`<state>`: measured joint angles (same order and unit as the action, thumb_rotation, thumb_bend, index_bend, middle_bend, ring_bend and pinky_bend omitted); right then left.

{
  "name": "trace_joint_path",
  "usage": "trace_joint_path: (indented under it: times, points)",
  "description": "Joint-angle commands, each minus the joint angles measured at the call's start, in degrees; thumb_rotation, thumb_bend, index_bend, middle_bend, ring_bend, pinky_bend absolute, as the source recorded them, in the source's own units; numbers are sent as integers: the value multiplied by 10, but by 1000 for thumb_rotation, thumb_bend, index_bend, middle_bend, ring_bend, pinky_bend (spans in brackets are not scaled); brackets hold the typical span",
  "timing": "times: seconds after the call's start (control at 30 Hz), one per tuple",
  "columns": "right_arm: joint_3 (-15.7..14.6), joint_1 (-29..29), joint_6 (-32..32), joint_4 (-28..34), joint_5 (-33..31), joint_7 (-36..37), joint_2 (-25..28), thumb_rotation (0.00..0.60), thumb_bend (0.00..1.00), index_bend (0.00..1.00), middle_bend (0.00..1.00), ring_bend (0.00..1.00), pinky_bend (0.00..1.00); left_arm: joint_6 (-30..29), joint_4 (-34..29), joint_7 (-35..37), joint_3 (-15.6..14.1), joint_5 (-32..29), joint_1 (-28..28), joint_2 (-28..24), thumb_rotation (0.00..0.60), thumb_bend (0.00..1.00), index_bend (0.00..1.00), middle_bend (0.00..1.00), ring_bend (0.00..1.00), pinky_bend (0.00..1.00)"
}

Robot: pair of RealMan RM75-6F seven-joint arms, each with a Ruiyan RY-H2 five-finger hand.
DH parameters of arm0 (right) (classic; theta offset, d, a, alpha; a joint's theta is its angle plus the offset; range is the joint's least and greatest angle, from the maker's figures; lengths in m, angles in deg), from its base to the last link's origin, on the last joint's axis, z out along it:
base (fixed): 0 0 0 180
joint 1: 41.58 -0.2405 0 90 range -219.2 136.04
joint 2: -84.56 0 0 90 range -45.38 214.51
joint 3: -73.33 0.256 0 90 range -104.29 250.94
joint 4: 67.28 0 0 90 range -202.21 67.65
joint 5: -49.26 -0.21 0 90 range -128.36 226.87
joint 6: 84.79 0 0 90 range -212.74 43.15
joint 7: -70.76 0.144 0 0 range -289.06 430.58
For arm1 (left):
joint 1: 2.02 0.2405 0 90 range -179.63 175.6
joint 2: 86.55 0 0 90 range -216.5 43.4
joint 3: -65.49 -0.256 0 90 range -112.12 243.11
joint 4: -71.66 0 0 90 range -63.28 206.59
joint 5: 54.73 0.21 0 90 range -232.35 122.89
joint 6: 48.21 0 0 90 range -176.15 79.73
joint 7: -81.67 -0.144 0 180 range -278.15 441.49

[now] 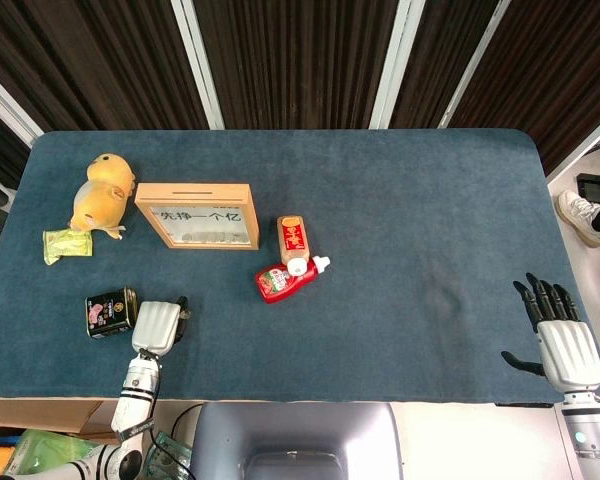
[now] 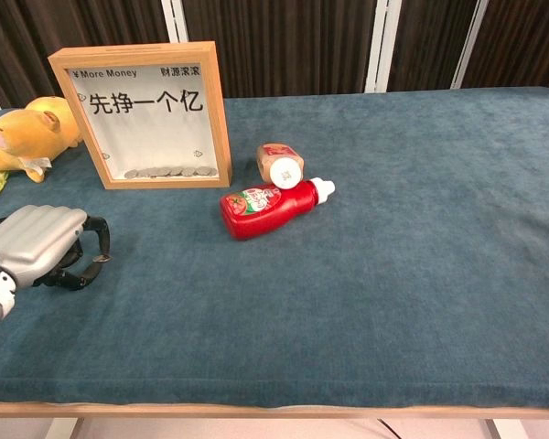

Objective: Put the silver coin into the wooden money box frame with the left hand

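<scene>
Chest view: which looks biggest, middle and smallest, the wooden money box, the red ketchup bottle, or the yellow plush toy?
1. Wooden money box
2. Red ketchup bottle and yellow plush toy: too alike to rank, and the toy is cut off by the picture's edge.

left hand (image 2: 38, 245) to frame (image 2: 146, 114): open cloth | tin (image 1: 111, 311) flanks
</scene>
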<state>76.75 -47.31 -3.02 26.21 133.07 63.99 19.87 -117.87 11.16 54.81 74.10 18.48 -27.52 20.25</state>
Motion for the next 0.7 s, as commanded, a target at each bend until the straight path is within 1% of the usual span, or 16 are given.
trace_joint_path:
  times: [0.03, 0.23, 0.47, 0.7]
  points:
    - [0, 0, -1, 0, -1, -1, 0, 600, 156, 0, 0, 0, 0, -3, 3, 5, 0, 2, 0, 1, 600, 373, 509, 1000, 1000, 1000]
    - [0, -1, -2, 1, -2, -2, 0, 600, 156, 0, 0, 0, 0, -4, 9, 17, 2, 3, -1, 2, 600, 376, 547, 1000, 1000, 1000]
    - [0, -1, -3, 2, -2, -2, 0, 600, 156, 0, 0, 0, 0, -14, 11, 28, 1, 12, -1, 3, 600, 392, 554, 1000, 1000, 1000]
    - [0, -1, -3, 2, -2, -3, 0, 600, 156, 0, 0, 0, 0, -17, 13, 41, 3, 14, -1, 2, 600, 458, 574, 1000, 1000, 1000]
